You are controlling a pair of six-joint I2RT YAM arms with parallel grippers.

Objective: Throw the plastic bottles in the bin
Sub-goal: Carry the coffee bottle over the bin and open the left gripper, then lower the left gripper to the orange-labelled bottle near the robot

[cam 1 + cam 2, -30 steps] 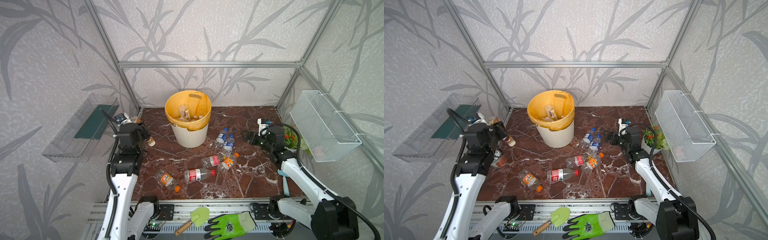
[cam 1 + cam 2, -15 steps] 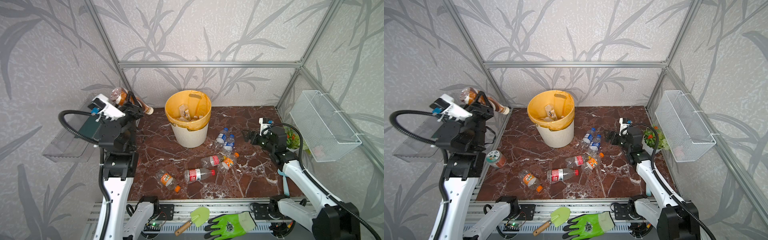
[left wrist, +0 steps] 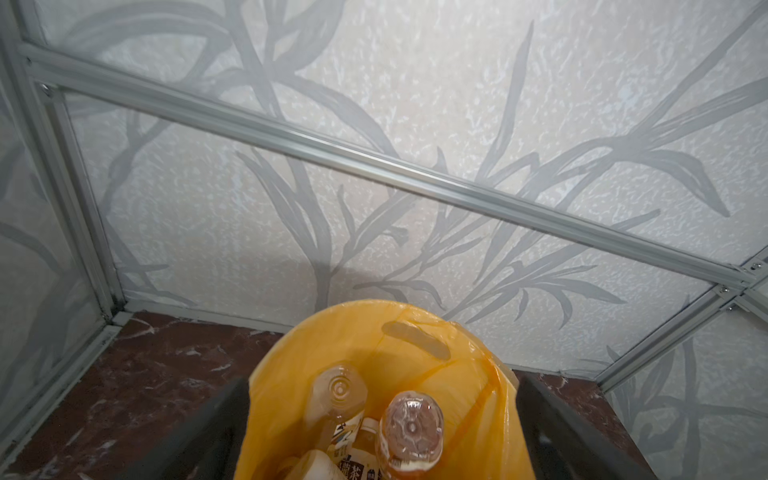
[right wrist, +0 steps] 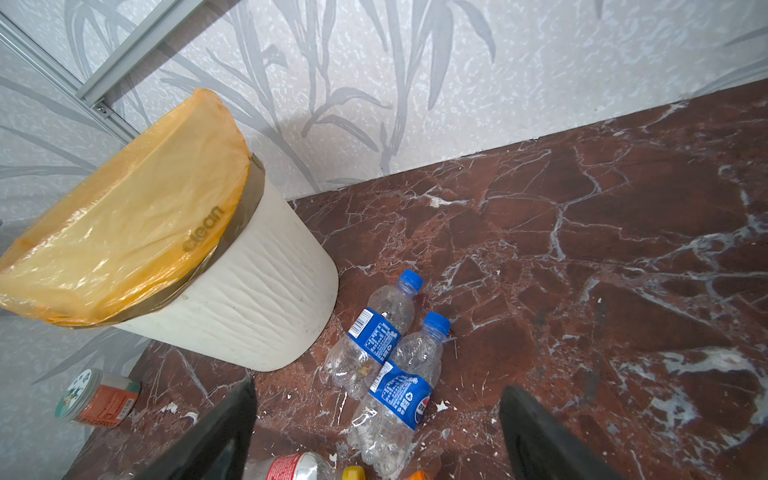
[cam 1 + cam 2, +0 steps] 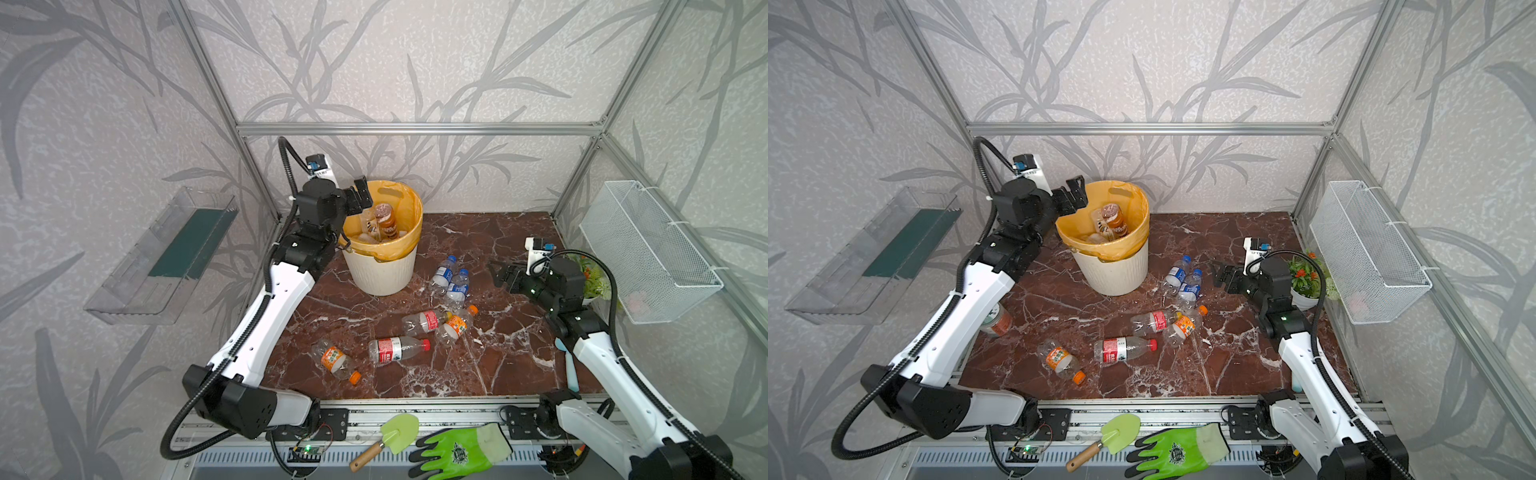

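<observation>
My left gripper (image 5: 359,195) (image 5: 1073,195) (image 3: 382,380) hangs open and empty over the left rim of the bin (image 5: 382,274) (image 5: 1113,274) (image 3: 291,374) (image 4: 249,299). A brown-tinted bottle (image 5: 384,218) (image 5: 1115,216) (image 3: 409,432) stands base-up inside on other bottles. Two blue-label bottles (image 5: 444,272) (image 5: 1190,286) (image 4: 374,332) lie right of the bin. My right gripper (image 5: 500,272) (image 5: 1221,276) (image 4: 376,386) is open just beyond them, holding nothing. Nearer the front lie a red-label bottle (image 5: 424,322), an orange-label bottle (image 5: 455,326), a red-capped bottle (image 5: 395,349) (image 5: 1121,349) and an orange-capped bottle (image 5: 334,359) (image 5: 1059,359).
A short jar (image 5: 994,322) (image 4: 97,401) lies by the left arm. A clear tray (image 5: 166,257) hangs on the left wall and a wire basket (image 5: 648,253) on the right. A potted plant (image 5: 1304,278) stands behind the right arm. A trowel (image 5: 386,436) and a green glove (image 5: 461,451) lie on the front rail.
The left arm rose from the left floor with the brown bottle, swung right over the bin and opened; the bottle now sits in the bin. The right arm barely moved.
</observation>
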